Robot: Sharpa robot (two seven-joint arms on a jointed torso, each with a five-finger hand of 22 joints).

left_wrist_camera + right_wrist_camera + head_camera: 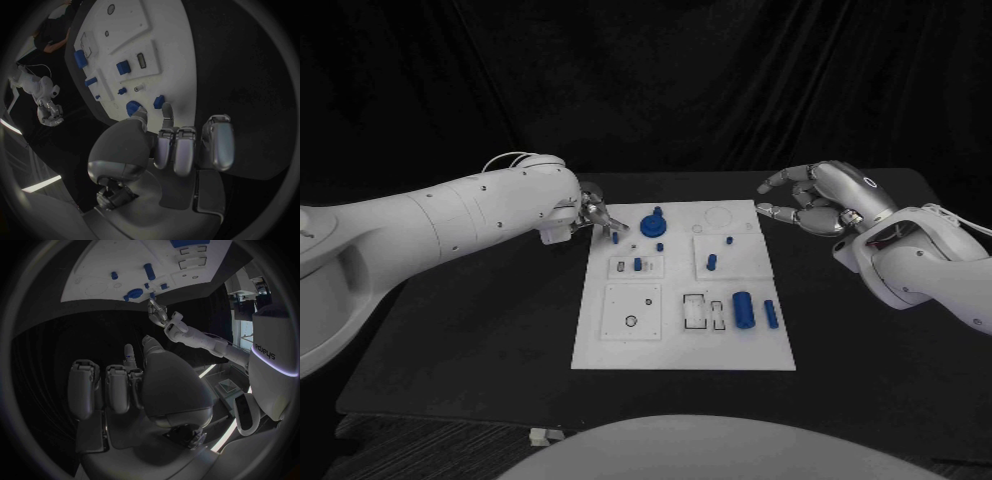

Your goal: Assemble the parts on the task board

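Looking down from the head camera, I have my left hand (pixel 593 215) at the far left corner of the task board (pixel 684 350), and what matters for the next move is the small blue peg (pixel 616 237) standing just off its fingertips, right at the board's left edge. From my left wrist camera that peg (pixel 159 102) sits immediately past the fingertips (pixel 167 111), a little toward the board's middle, with the larger blue round part (pixel 655 221) just beyond it. The fingers are not yet pinching the peg, but whether they are touching it I cannot tell; they are drawn together and pointing at it. The peg looks upright, its long axis rising off the board, so I judge a pinch from above or the side would suit it. My right hand (pixel 816 201) hangs off the board's far right corner, fingers curled loosely apart and holding nothing, well away from the peg, so the left is plainly the nearer. Other blue parts, a cylinder (pixel 744 308) and a slim bar (pixel 770 313) among them, lie nearer me on the board.
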